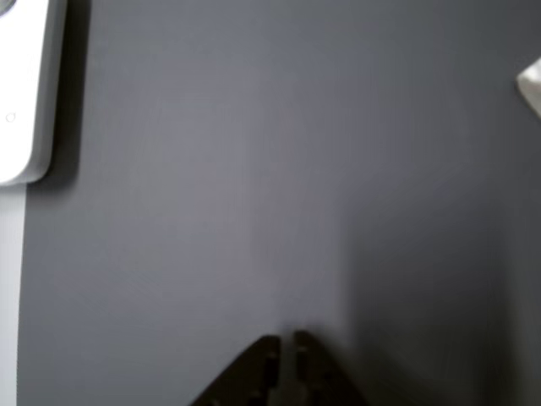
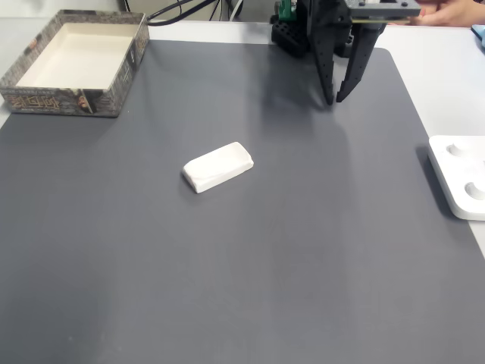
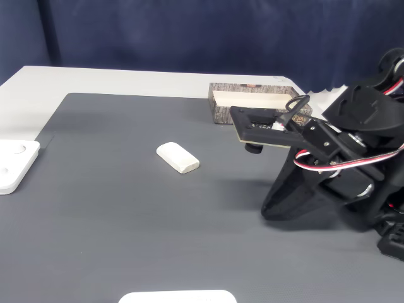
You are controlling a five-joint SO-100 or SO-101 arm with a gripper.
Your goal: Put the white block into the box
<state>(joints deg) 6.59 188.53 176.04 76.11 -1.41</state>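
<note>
The white block (image 2: 218, 167) lies flat on the dark grey mat, near its middle; in the other fixed view the block (image 3: 178, 157) lies left of the arm. The box (image 2: 68, 102) stands at the mat's far left corner, cream inside and holding nothing. The same box (image 3: 218, 112) shows behind the arm. My gripper (image 2: 335, 98) hangs tips down over the far right of the mat, well away from the block. Its fingers are shut to a thin slit and hold nothing. The gripper tips (image 1: 286, 338) rise from the bottom edge over bare mat. A white corner (image 1: 531, 83) shows at the right edge.
A white rounded plastic device (image 2: 458, 178) lies at the mat's right edge, also seen as the device (image 1: 21, 85) and the device (image 3: 16, 164). Another white object (image 3: 177, 297) sits at the near edge. A person's hand (image 2: 455, 11) is behind the arm. Cables run at the back.
</note>
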